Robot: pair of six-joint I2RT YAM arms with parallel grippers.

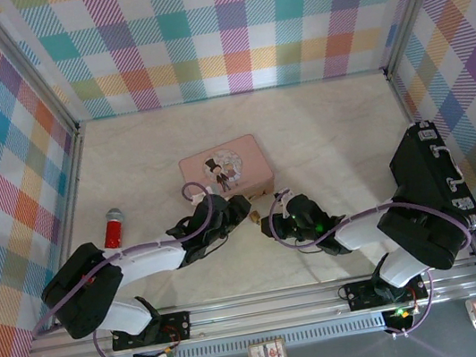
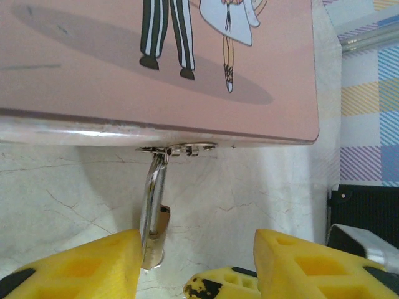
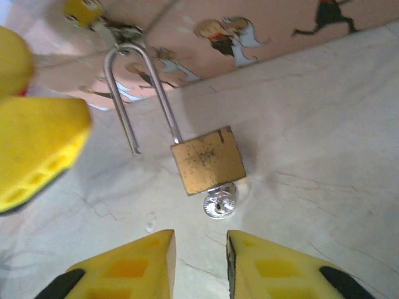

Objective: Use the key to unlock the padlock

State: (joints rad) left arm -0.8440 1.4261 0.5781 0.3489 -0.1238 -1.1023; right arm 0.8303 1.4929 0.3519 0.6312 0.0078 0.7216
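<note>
The brass padlock (image 3: 209,161) lies on the marble table just in front of the pink case (image 3: 262,37). Its silver shackle (image 3: 140,87) hangs in the case's hasp, one leg standing free of the body. The key's (image 3: 219,204) round silver head sticks out of the padlock's underside. My right gripper (image 3: 199,265) is open just short of the key, with nothing between its fingers. In the left wrist view the padlock (image 2: 161,219) is edge-on and clear of the fingers of my open left gripper (image 2: 196,268). From above, both grippers (image 1: 241,210) (image 1: 269,225) flank the padlock (image 1: 254,218).
A red microphone-like stick (image 1: 114,227) lies at the left of the table. A black case (image 1: 437,179) stands at the right wall. The pink case (image 1: 224,167) sits mid-table, with bare marble behind it. Checked walls enclose three sides.
</note>
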